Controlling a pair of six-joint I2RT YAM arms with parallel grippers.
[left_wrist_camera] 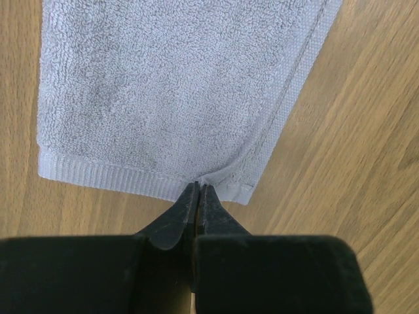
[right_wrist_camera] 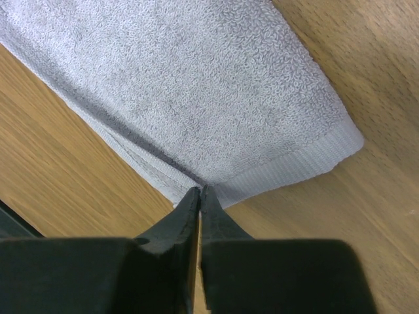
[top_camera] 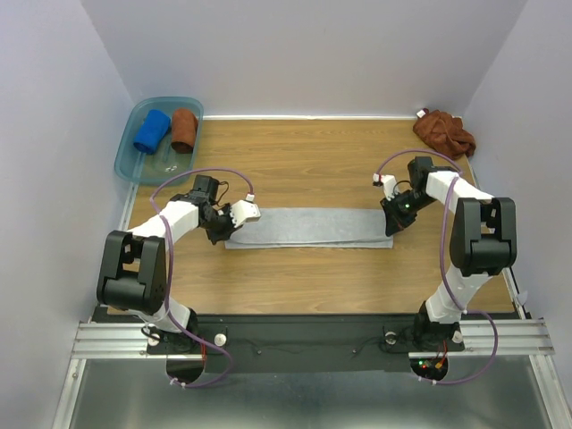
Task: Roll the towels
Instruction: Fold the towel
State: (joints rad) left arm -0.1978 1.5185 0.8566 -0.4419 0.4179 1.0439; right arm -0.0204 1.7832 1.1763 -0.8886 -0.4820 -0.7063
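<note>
A light grey towel (top_camera: 308,227), folded into a long flat strip, lies across the middle of the wooden table. My left gripper (top_camera: 229,234) is at its left end. In the left wrist view this gripper (left_wrist_camera: 198,186) is shut on the towel's (left_wrist_camera: 163,85) ribbed hem, near one corner. At the strip's right end, my right gripper (top_camera: 391,231) pinches it too. In the right wrist view the gripper (right_wrist_camera: 200,190) is shut on the corner where the towel's (right_wrist_camera: 196,85) folded edge meets the hem. A rust-brown towel (top_camera: 444,131) lies crumpled at the back right corner.
A translucent blue tub (top_camera: 128,147) sits at the back left. It holds a rolled blue towel (top_camera: 151,130) and a rolled brown towel (top_camera: 184,130). White walls close in the table on three sides. Bare wood (top_camera: 304,170) shows behind and in front of the grey strip.
</note>
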